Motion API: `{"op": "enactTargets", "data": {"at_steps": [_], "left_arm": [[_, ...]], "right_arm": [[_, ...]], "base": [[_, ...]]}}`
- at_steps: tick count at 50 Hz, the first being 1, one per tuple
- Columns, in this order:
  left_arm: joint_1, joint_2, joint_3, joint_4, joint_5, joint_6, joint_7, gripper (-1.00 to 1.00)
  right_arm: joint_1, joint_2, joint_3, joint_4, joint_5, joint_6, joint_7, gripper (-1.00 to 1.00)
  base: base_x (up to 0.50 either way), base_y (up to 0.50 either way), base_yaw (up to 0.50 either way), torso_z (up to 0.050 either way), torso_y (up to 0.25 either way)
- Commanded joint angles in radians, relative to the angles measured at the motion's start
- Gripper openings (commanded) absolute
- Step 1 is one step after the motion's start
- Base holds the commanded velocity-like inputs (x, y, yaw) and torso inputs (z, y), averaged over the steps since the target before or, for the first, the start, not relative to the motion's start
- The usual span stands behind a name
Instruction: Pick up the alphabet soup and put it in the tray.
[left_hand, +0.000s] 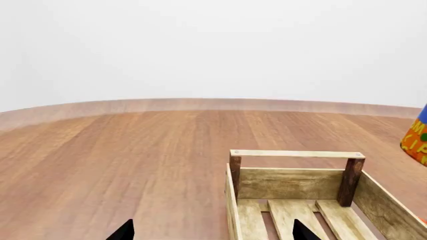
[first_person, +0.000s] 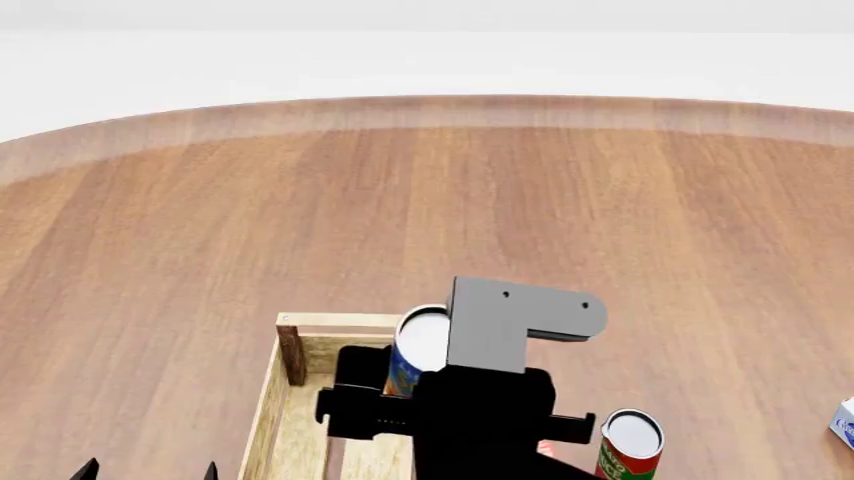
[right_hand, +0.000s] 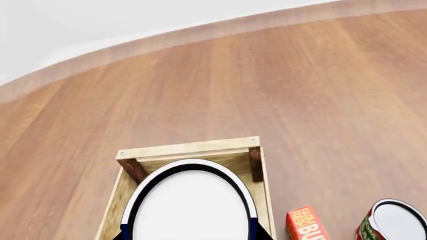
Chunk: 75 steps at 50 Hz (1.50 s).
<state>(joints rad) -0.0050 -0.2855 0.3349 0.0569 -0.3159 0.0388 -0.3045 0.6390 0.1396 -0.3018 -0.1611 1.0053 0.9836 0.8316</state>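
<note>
Closest to the head camera, the right gripper shows as a dark block with a grey bracket above it, and the alphabet soup stands upright against its front, whitish top facing up and blue label with an orange lower band showing at the side. The black bar of the gripper crosses the can's lower half, but the fingers are hidden, so whether they clamp the can cannot be told for certain; the can sits above the tray, at its far end.

The right wrist view fills in what the head view hides: the can's white top with its dark rim takes up the near middle, directly above the tray's far wall and its dark corner posts. It also shows a red box lettered "FARM" and "BU…", the rest cut off, lying on the table beside the tray, and a red-and-green labelled can further out.

The left wrist view shows the left gripper: two black fingertips well apart, nothing between them, with one tip above the tray's slatted bottom. At that picture's edge a slice of blue and orange label appears, its letters too cropped to read.

Beyond the tray, bare wood grain runs to the table's curved far edge.
</note>
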Motion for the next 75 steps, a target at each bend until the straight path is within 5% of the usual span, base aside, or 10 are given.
{"op": "enactTargets", "data": {"at_steps": [1,27,60,65,75], "left_arm": [[0.000,-0.003,0.004,0.001,-0.002,0.001,-0.003,1.00],[-0.002,-0.008,0.012,0.001,-0.004,0.007,-0.009,1.00],[-0.001,-0.017,0.018,0.009,-0.013,0.010,-0.018,1.00],[-0.001,-0.017,0.019,0.009,-0.013,0.011,-0.019,1.00],[-0.003,-0.020,0.020,0.009,-0.016,0.012,-0.022,1.00]], "right_arm": [[0.007,0.001,-0.001,-0.018,0.001,-0.005,-0.009,-1.00],[0.060,0.010,-0.010,0.012,0.030,0.001,-0.010,-1.00],[0.429,-0.131,-0.189,0.840,-0.091,-0.141,-0.376,-1.00],[0.485,-0.138,-0.321,1.000,-0.009,-0.246,-0.412,-1.00],[0.587,-0.139,-0.805,1.219,0.408,-0.464,-0.465,-1.00]], "base": [[0.00,0.00,0.00,0.000,0.000],[0.00,0.00,0.00,0.000,0.000],[0.00,0.00,0.00,0.000,0.001],[0.00,0.00,0.00,0.002,0.002],[0.00,0.00,0.00,0.000,0.000]]}}
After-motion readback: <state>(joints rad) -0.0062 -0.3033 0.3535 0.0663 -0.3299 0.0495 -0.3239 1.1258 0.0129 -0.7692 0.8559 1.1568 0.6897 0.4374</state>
